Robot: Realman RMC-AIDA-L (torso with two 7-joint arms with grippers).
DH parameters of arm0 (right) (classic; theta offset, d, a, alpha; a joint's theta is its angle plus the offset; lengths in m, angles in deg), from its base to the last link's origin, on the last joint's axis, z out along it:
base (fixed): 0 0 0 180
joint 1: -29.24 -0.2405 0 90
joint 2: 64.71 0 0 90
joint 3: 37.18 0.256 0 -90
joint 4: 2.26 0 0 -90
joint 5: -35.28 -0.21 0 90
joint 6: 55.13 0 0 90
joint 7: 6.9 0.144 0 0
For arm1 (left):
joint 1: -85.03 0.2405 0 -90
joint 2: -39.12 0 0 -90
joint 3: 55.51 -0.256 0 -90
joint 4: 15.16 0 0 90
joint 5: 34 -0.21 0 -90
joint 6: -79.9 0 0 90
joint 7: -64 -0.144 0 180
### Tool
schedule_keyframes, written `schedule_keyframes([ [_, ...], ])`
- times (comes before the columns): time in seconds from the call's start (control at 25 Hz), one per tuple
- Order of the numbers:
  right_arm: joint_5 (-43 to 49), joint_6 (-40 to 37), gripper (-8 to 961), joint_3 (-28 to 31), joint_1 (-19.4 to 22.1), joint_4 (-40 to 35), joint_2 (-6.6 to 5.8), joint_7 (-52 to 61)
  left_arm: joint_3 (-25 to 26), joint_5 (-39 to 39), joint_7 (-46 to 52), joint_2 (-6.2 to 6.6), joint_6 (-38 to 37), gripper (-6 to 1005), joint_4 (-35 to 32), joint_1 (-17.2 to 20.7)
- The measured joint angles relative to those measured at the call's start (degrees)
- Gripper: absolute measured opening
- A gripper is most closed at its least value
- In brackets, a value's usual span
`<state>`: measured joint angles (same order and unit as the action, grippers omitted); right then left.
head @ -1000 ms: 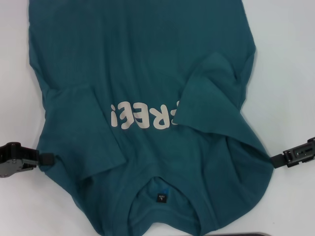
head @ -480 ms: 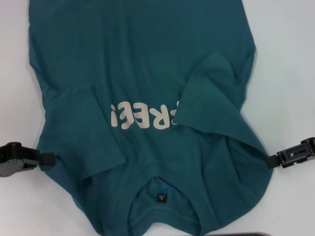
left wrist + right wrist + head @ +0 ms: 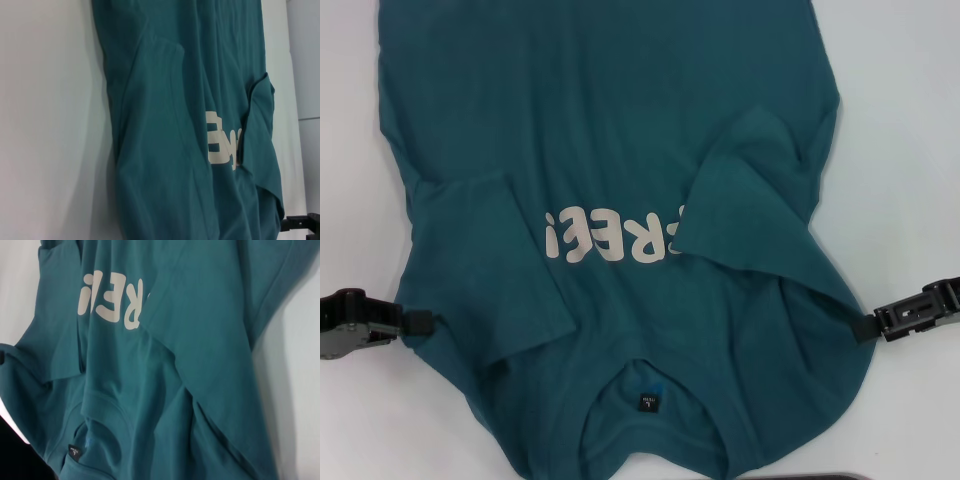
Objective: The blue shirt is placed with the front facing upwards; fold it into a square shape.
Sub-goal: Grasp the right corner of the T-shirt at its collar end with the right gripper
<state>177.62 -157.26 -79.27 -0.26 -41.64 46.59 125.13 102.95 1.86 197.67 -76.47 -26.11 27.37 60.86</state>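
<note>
Blue shirt (image 3: pixel 620 180) is spread front-up on table (image 3: pixel 910 120), both sleeves folded inward. Right gripper (image 3: pixel 865 325) has been moved inward to the shoulder edge; left gripper (image 3: pixel 418 322) unchanged. Finger states cannot be told. Shoulder grasp judged imminent.

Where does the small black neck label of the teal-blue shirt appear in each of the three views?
Head view: small black neck label sits inside the collar, low in the picture at its middle.
Left wrist view: not in it.
Right wrist view: the label is near the lower left corner.
Shared landmark: the cream-white block letters on the teal-blue cotton shirt.
</note>
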Motion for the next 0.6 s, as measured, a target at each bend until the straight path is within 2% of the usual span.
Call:
schedule_keyframes([
  [0.6, 0.2, 1.1, 877, 0.0, -0.3, 0.0, 0.36, 0.4, -0.1, 0.0, -0.2, 0.02, 0.6, 2, -0.2, 0.0],
])
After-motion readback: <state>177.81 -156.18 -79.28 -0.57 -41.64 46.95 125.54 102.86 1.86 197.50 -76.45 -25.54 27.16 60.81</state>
